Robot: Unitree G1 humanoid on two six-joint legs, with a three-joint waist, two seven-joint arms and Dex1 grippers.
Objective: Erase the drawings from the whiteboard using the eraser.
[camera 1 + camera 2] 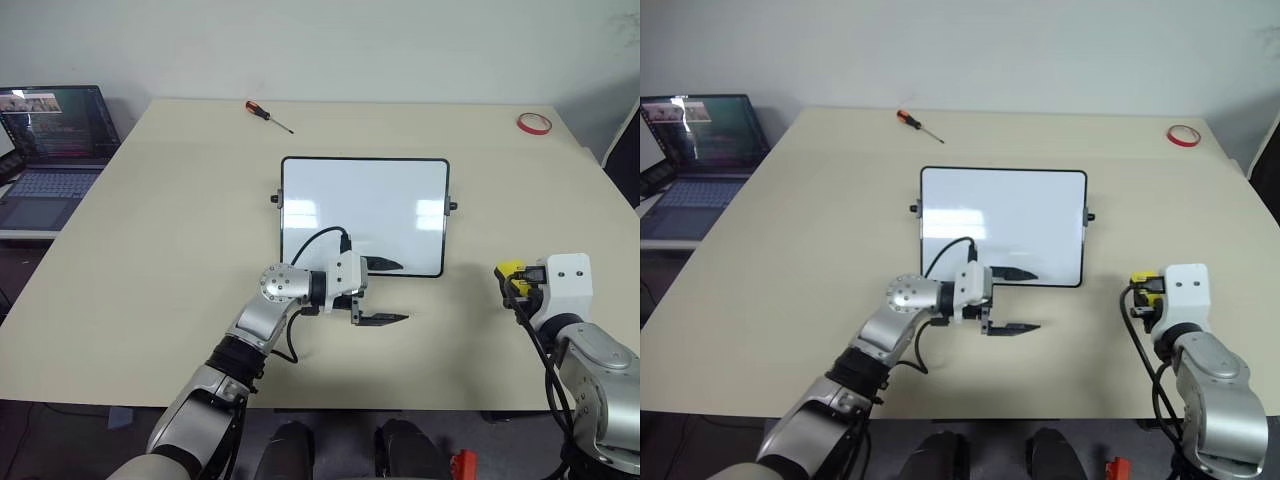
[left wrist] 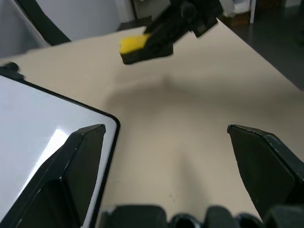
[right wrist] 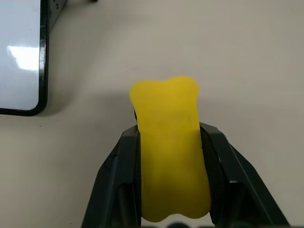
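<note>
1. Your right gripper [image 3: 171,156] is clamped on the eraser [image 3: 171,152]; both black fingers press the yellow block's long sides, and its far end sticks out past the fingertips.
2. You hold the eraser above the bare table [image 1: 180,200], off the whiteboard's right side and nearer you than its front right corner; it touches neither board nor table.
3. Your left gripper [image 1: 385,292] stands wide with nothing between its fingers; it points across toward your right arm; one finger [image 1: 382,265] lies over the whiteboard's front edge, the other over the table just in front of it.
4. The whiteboard [image 1: 365,205] lies flat mid-table; its surface looks plain white with only glare patches, and you cannot make out any drawings on it.
5. A screwdriver [image 1: 268,115] and a red tape ring [image 1: 534,123] lie near the table's far edge; a laptop [image 1: 55,150] sits off the left side.
</note>
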